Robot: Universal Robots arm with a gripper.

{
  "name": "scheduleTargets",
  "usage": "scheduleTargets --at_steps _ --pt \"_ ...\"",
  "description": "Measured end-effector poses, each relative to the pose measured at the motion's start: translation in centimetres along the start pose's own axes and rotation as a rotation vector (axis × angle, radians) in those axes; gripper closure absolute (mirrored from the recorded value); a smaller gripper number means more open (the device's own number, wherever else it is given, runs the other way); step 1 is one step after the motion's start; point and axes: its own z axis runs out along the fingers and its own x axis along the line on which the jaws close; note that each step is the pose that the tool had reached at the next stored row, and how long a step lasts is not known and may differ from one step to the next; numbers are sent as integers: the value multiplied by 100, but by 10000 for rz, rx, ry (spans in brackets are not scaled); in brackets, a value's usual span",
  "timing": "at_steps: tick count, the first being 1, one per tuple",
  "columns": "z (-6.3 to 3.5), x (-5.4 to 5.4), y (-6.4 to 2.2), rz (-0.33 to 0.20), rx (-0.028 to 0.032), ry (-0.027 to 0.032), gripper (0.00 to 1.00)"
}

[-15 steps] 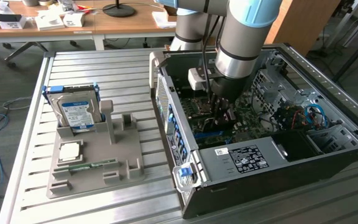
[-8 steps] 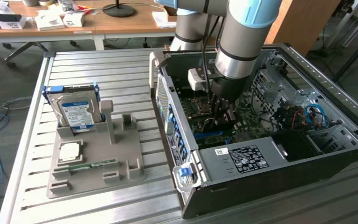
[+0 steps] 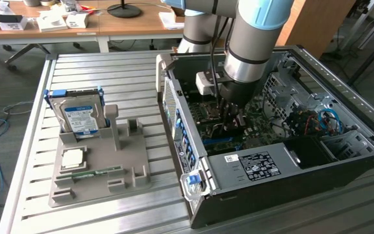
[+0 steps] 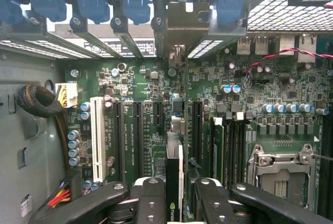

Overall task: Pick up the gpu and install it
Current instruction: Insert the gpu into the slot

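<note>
I've got the black two-finger gripper (image 4: 174, 203) down inside the open black computer case (image 3: 252, 204), clamped on the thin dark gpu card (image 4: 174, 174), which sits edge-on between the fingers. The card stands upright over the green motherboard (image 4: 151, 130), in line with a black expansion slot, grey bracket end toward the rear slot openings. Seated or not, can't tell. On the slatted metal surface (image 3: 109, 73), at the exterior view's left, a silver hard drive (image 3: 80, 117) stands in a grey holder tray (image 3: 102, 180).
</note>
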Motion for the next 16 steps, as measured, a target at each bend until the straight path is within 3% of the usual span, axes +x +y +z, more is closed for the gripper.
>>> scheduleTargets --at_steps 16 --pt "19 -5 15 2 0 -2 74"
